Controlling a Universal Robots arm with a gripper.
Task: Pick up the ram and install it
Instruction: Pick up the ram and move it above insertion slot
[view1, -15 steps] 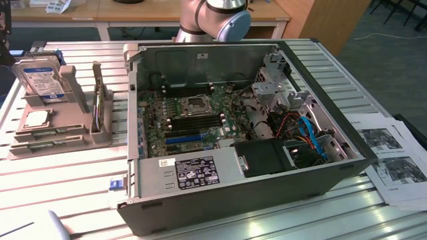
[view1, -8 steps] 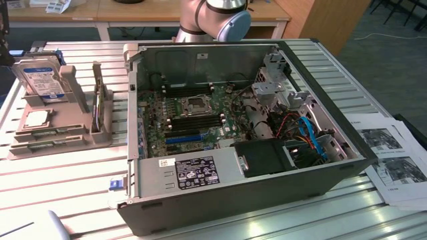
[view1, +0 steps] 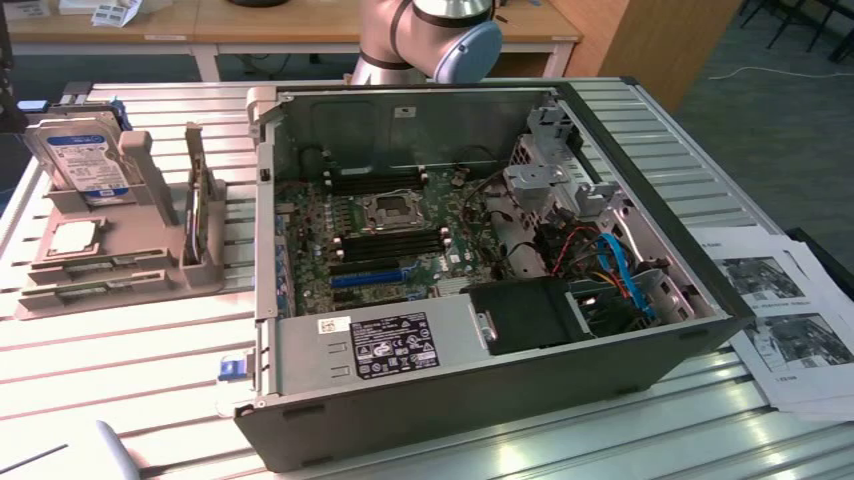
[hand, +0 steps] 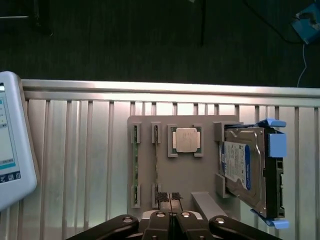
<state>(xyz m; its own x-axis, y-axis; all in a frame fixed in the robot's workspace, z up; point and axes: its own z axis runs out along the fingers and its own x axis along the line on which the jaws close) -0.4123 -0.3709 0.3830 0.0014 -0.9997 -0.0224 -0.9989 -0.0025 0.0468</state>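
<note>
Two thin green ram sticks (hand: 135, 167) (hand: 155, 165) stand on edge in narrow slots of a grey holder (hand: 197, 175). In the exterior view the holder (view1: 147, 265) sits to the left of the open computer case (view1: 467, 400), with the ram (view1: 80, 292) at its near end. My gripper (hand: 169, 197) hovers above the holder's edge, close to one end of the second stick, shut with nothing between its fingertips (hand: 161, 197). The arm (view1: 427, 30) reaches in from behind the case.
A CPU (hand: 186, 139) and a blue-labelled hard drive (hand: 242, 167) share the holder. Inside the case, the motherboard carries black slot rails (view1: 400, 240) and a blue slot (view1: 367, 277). A white tablet (hand: 12, 145) lies beside the holder, and printed sheets (view1: 787, 320) lie at the exterior view's right.
</note>
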